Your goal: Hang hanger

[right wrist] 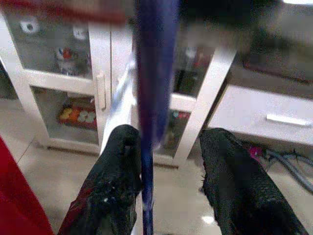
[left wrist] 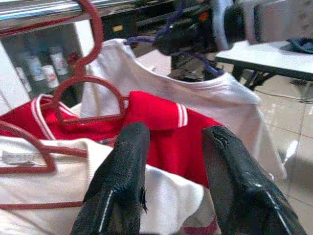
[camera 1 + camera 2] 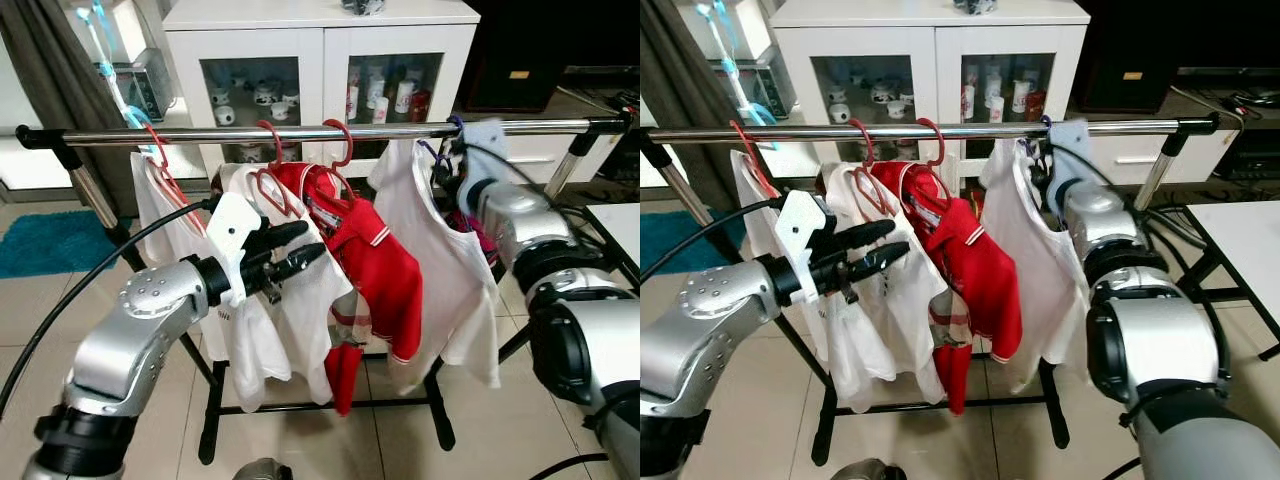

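Observation:
A chrome clothes rail (image 3: 300, 133) crosses the scene on a black stand. A purple hanger (image 1: 151, 73) carrying a white shirt (image 3: 430, 250) hooks over the rail near its right end. My right gripper (image 1: 170, 137) is raised to that hanger's neck just under the rail. It is open, and the purple wire runs between the fingers, close to one of them. A red shirt (image 3: 375, 250) and more white garments hang on red hangers (image 3: 340, 150) to the left. My left gripper (image 3: 312, 240) is open and holds nothing, in front of the middle white shirt.
A white cabinet (image 3: 320, 40) with glass doors stands right behind the rail. There is a blue rug (image 3: 50, 240) on the tiled floor at the left and a white table (image 3: 620, 225) at the right. A grey curtain (image 3: 60, 70) hangs at the far left.

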Tool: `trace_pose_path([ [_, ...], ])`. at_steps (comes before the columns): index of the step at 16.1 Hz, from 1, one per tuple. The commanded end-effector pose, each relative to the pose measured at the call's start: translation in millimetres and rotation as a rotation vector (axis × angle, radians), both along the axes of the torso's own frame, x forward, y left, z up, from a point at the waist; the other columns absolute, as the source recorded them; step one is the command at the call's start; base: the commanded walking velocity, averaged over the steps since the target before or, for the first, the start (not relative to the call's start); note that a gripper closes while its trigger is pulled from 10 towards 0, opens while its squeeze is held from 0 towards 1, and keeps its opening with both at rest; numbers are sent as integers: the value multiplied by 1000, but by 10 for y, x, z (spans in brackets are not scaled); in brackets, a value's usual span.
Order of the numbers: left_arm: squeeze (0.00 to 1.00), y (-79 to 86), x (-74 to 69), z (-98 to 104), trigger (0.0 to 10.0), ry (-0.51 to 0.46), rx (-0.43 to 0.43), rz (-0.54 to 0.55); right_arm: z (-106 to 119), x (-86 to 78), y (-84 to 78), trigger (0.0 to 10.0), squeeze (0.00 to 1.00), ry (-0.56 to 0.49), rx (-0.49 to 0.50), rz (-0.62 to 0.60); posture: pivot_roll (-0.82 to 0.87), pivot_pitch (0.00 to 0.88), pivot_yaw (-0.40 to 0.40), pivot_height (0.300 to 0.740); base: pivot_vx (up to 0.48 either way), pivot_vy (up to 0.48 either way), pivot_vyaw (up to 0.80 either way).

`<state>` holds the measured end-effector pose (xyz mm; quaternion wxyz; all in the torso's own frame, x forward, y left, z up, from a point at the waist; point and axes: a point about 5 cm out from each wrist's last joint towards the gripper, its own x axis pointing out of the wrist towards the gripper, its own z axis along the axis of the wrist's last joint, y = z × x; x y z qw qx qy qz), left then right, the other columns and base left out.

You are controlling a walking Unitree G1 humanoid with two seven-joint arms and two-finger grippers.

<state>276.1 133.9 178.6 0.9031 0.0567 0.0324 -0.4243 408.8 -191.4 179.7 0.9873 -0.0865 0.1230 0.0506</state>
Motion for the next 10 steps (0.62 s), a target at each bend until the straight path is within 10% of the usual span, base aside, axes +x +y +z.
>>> trace_pose_path([
  [1, 0, 65, 73, 11, 10000, -22, 3, 88, 81, -12, -98, 10000, 1000, -43, 6, 19, -2, 0, 48, 740, 0, 0, 0],
  [7, 0, 161, 24, -69, 10000, -42, -55, 239, 153, -278, -248, 10000, 1000, -153, 38, 109, -36, 0, 71, 740, 0, 0, 0],
  [10, 0, 127, -116, -181, 10000, -40, -57, 280, 122, -710, -107, 10000, 965, -219, 100, 222, -64, 0, 71, 740, 0, 0, 0],
])
